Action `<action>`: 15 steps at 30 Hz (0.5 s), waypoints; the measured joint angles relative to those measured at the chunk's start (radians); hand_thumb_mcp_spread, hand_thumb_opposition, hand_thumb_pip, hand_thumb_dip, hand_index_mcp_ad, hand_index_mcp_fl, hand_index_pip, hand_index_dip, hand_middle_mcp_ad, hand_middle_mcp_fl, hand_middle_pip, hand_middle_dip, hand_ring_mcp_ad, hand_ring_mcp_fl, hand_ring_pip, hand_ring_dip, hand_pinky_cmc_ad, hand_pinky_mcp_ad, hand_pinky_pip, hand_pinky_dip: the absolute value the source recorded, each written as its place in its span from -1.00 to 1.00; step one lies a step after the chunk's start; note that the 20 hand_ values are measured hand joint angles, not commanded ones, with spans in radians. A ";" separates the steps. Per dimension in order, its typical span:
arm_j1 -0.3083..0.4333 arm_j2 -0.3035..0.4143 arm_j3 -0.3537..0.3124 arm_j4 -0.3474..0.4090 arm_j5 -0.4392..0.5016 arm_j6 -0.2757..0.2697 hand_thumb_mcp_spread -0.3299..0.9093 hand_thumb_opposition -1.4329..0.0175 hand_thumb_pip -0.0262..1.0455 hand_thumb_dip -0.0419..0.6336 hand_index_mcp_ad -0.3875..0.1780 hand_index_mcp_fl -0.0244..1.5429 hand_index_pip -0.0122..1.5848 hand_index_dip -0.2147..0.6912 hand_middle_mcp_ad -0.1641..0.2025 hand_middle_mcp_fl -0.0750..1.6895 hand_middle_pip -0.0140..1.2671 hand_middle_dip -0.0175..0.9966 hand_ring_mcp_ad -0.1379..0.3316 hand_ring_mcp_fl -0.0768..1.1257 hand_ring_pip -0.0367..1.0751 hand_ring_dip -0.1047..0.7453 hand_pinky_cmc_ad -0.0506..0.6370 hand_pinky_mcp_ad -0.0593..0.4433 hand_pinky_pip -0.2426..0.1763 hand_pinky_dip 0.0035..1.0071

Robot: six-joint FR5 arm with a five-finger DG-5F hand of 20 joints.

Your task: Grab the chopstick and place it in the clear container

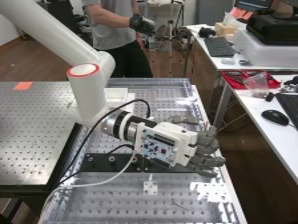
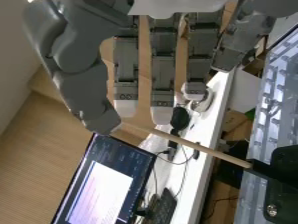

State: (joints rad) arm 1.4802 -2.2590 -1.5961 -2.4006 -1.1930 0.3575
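Robot hand (image 1: 166, 144) over right side of bench (image 1: 178, 201); fingers straight, thumb apart. Advise: centre chopstick (image 2: 194, 146) between fingers and thumb, close gently.

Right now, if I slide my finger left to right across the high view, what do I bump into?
Small flat orange patch → white arm joint with a red ring → robot hand with dark grey fingers → shiny black computer mouse.
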 joint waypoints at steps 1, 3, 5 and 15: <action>0.000 0.000 0.001 -0.002 0.000 -0.001 0.42 -0.07 0.32 -0.13 0.10 -0.97 0.96 -0.29 0.37 -0.64 0.52 0.38 0.20 -0.30 -0.70 0.36 0.10 -0.01 0.07 -0.62; 0.001 0.000 0.002 -0.005 0.002 -0.003 0.42 -0.07 0.32 -0.13 0.10 -0.97 0.96 -0.28 0.30 -0.64 0.53 0.39 0.22 -0.30 -0.70 0.37 0.10 -0.01 0.07 -0.62; 0.001 0.000 0.003 -0.009 0.005 -0.005 0.42 -0.08 0.32 -0.13 0.10 -0.96 0.97 -0.26 0.30 -0.64 0.53 0.42 0.21 -0.30 -0.70 0.38 0.10 -0.01 0.07 -0.63; 0.002 -0.002 0.011 -0.015 0.012 -0.014 0.41 -0.08 0.28 -0.12 0.10 -0.96 0.97 -0.26 0.30 -0.60 0.57 0.46 0.17 -0.24 -0.64 0.42 0.14 -0.01 0.10 -0.66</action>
State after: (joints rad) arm 1.4819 -2.2614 -1.5847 -2.4160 -1.1807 0.3436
